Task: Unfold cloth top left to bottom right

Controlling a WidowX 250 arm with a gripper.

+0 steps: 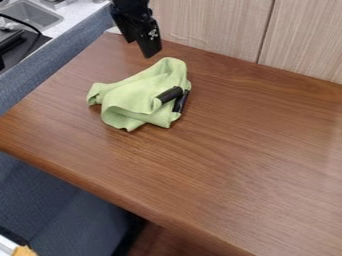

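Lying bunched on the far left part of the desk [234,165], brown and wood-grained: one cloth [133,97], light green, in loose folds, with two dark oblong pieces [169,95] at its right side, their nature unclear. One end effector [150,51], black, hanging just beyond the cloth's far edge and apart from it; whether open or closed, cannot tell. Also present: a pale wood-grain panel [214,25] along the far side, and a metal sink [33,14] at far left.
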